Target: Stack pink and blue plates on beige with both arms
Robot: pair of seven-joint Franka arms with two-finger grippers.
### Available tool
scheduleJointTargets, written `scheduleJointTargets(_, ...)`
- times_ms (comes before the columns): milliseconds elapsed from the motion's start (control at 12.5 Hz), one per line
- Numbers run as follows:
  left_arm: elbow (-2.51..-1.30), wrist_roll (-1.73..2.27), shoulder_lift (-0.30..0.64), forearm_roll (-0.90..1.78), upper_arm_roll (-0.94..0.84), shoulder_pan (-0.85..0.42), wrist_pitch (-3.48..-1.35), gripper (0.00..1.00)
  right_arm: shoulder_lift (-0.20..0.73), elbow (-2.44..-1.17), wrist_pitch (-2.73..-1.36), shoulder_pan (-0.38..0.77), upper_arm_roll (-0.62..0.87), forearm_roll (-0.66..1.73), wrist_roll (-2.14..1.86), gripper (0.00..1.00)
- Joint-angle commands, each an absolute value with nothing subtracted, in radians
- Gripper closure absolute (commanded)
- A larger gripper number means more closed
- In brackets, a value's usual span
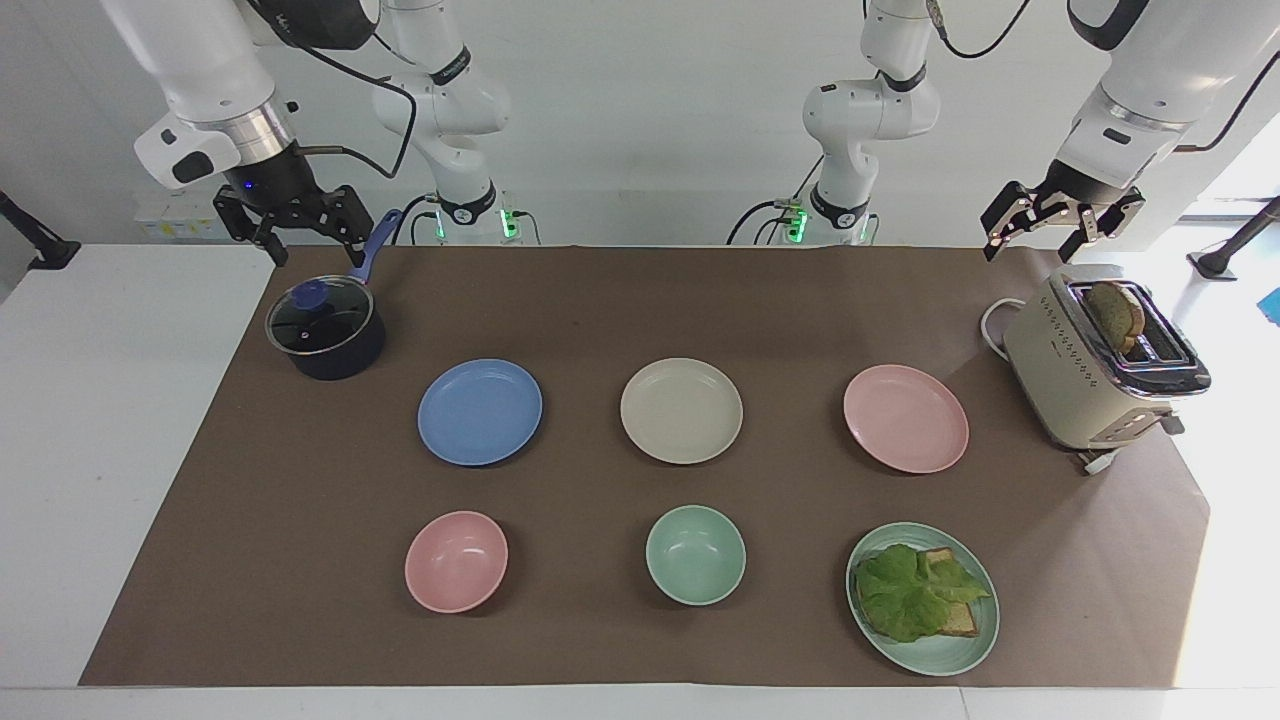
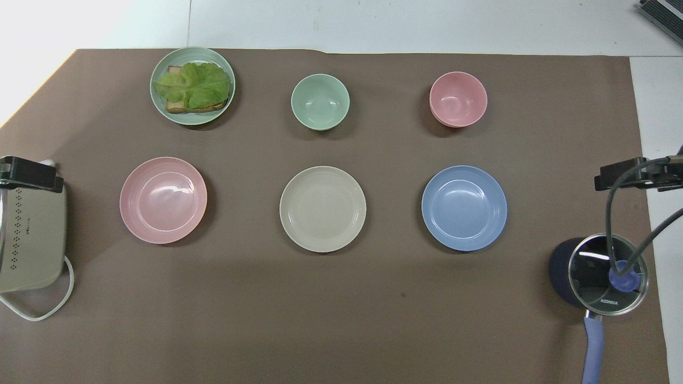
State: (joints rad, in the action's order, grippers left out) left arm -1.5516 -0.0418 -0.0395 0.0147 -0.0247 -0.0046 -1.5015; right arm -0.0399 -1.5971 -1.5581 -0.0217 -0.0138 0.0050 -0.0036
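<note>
A: Grippers? 
B: Left gripper (image 1: 1058,228), jaws spread and empty, is raised over the cream toaster (image 1: 1085,375); right gripper (image 1: 293,232), likewise, over the lidded dark saucepan (image 1: 325,335).

A: Plates? 
B: Round matte beige plate (image 1: 681,410) is set on the tabletop between the pale pink plate (image 1: 905,417) and the blue plate (image 1: 480,411), all apart.

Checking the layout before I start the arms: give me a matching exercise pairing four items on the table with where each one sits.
Things:
1. blue plate
2. pink plate
3. beige plate
4. left gripper

Places:
A. over the toaster
B. between the other two plates
C. beside the toaster
D. beside the lidded pot

Pairs: 1-D, 2-C, 3-B, 4-A
</note>
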Motion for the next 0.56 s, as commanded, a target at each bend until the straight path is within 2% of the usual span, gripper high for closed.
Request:
scheduleJointTargets(0, -1.572, -0.057, -0.054, 0.003, -0.026, 0.0, -1.509, 0.0, -0.04, -1.588, -1.534, -0.032, -0.006, 0.012, 0.005, 0.0)
scheduleJointTargets(241, -1.575, -0.06, -0.055, 0.003, -0.026, 0.002, -1.511, 0.0, -0.038, -1.586, -1.548, -0.032, -0.005, 0.011, 0.011, 0.0)
scheduleJointTargets(481, -1.684, -0.055, -0.06, 0.003, -0.026, 0.002, -1.576, 0.0, -0.038, -1.586, -1.548, -0.032, -0.005, 0.012, 0.009, 0.0)
